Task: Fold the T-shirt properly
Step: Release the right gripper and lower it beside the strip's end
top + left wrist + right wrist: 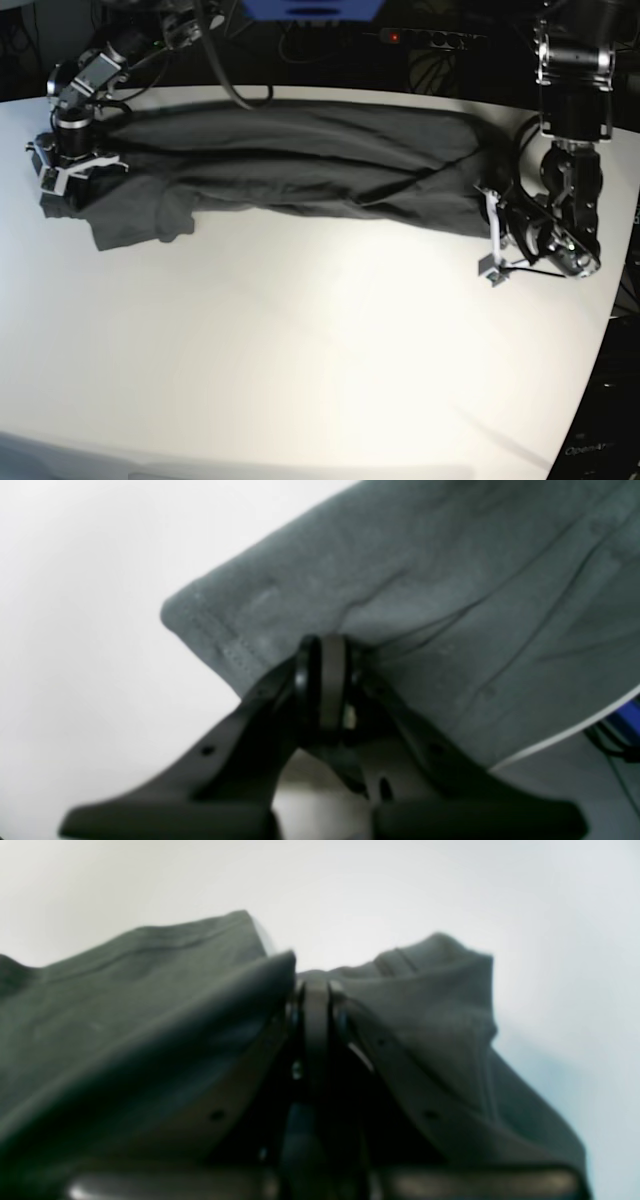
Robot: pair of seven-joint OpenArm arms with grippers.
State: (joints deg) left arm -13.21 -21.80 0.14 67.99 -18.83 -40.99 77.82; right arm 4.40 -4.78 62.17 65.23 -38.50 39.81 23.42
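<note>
Both pincers are together on cloth. Left pincer (325, 645): tips closed, looks clamped on the T-shirt (320, 160) near its hem corner. Right pincer (317, 990): also closed, apparently gripping a bunched part at the other end. The shirt stretches between them in a long band along the far side of the bench (320, 350), with a loose flap (145, 230) hanging toward the near side by your right arm.

Risks: pull the two ends unevenly and the band likely skews, deepening the creases. Thin pinch on the left could slip. Lift the right and that flap may drag under and fold in crooked. Push farther away and cloth could drop over the far edge, since the left wrist view shows it right at the rim.

Room: wide bare bench on the near side, so bring the fold that way.
</note>
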